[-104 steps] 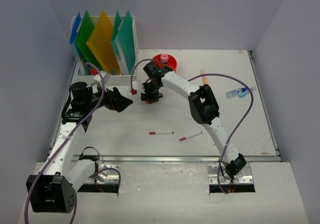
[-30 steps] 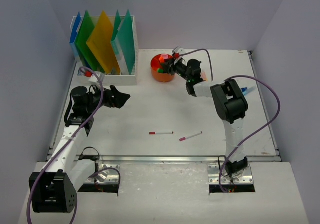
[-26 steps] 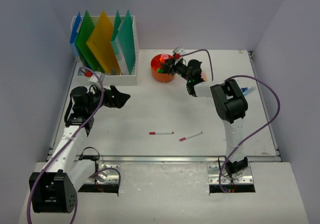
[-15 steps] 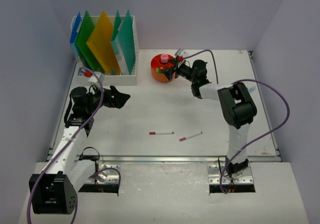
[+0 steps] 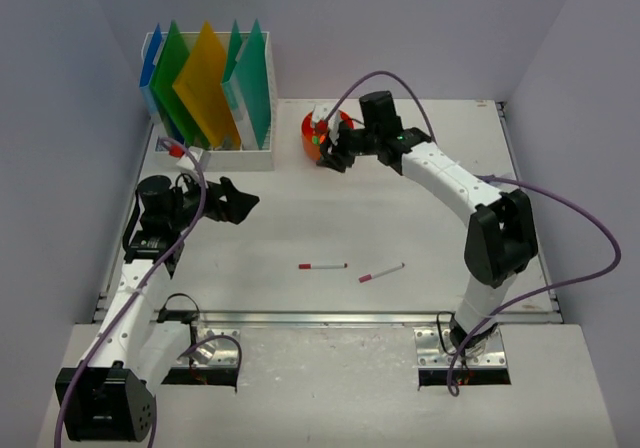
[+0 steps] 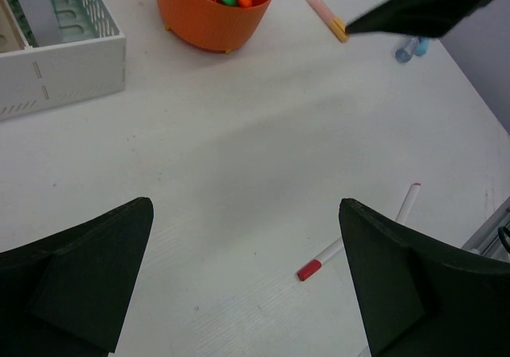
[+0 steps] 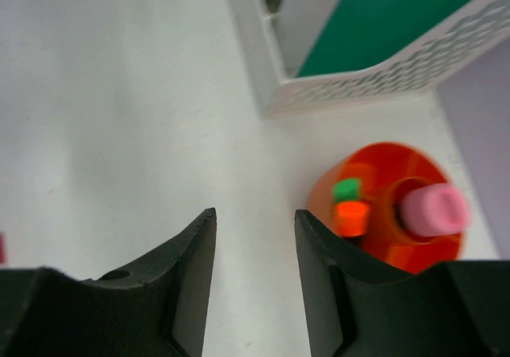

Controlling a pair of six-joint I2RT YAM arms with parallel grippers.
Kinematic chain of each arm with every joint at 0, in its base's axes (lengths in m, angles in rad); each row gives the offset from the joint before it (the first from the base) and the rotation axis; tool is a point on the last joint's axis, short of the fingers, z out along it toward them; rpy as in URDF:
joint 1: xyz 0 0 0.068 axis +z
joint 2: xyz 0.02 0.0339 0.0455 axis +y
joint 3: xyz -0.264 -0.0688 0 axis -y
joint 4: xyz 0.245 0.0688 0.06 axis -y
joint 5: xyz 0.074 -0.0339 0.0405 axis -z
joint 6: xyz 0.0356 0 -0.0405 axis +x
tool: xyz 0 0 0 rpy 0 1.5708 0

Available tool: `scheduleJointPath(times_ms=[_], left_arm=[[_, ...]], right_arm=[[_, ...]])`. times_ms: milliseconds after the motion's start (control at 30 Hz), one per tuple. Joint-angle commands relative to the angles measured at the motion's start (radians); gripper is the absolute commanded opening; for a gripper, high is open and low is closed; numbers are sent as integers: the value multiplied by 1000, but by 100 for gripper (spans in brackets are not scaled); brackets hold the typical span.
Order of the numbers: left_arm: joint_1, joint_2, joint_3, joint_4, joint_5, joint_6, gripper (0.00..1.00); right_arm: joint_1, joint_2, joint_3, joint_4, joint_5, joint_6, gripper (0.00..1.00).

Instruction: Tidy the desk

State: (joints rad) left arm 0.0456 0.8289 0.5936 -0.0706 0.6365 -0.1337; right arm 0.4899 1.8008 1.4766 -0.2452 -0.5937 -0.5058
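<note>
From above, the right hand (image 5: 333, 157) hovers at the near side of the orange pot (image 5: 310, 140), close to the back edge of the desk (image 5: 400, 223), which lies under both arms. The left hand (image 5: 243, 204) hangs over the desk's left side. Two pens (image 5: 322, 265) lie near the front edge.

Left wrist view: the fingers are spread wide, with bare desk between them.

Right wrist view: the fingers are narrowly parted and pinch nothing. The pot holds a pink cap (image 7: 434, 209), and the file rack (image 7: 358, 86) stands beside it.
</note>
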Motion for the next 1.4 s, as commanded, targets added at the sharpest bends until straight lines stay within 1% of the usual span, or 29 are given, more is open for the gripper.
scheduleJointPath(times_ms=[0,67,100,167,200,300,500,700,900,1133,1200,1300,1333,1367], left_arm=[[10,-5,56,-65,-8,42,100],[10,-13,54,-68,-19,41,100],[11,-16,53,-67,-20,40,100],[11,-22,53,-69,-23,34,100],[11,-22,54,-70,-24,33,100],[11,-24,56,-81,-38,30,100],[11,-37,57,-90,-69,25,100],[11,-37,75,-95,-68,-19,100],[11,-27,96,-87,-58,-50,100],[10,-19,97,-84,-66,-60,100],[11,-14,98,-82,-74,-65,100],[11,2,100,-87,-84,-67,100],[13,3,100,-87,-86,-69,100],[13,7,98,-87,-86,-69,100]], right_arm=[[139,-10,-77,-405,195,-109,43],[190,-3,-96,-450,264,-84,41],[211,5,-98,-454,270,-71,41],[268,55,-56,-531,311,-33,40],[277,69,-39,-566,317,-26,40],[330,161,79,-670,349,15,40],[398,261,177,-729,380,36,42],[446,319,185,-730,379,53,46],[469,371,192,-714,409,80,50],[486,441,223,-664,456,163,51],[493,444,198,-638,454,186,50],[507,454,150,-575,505,190,47],[507,456,134,-561,521,190,45],[510,456,104,-537,552,181,39]])
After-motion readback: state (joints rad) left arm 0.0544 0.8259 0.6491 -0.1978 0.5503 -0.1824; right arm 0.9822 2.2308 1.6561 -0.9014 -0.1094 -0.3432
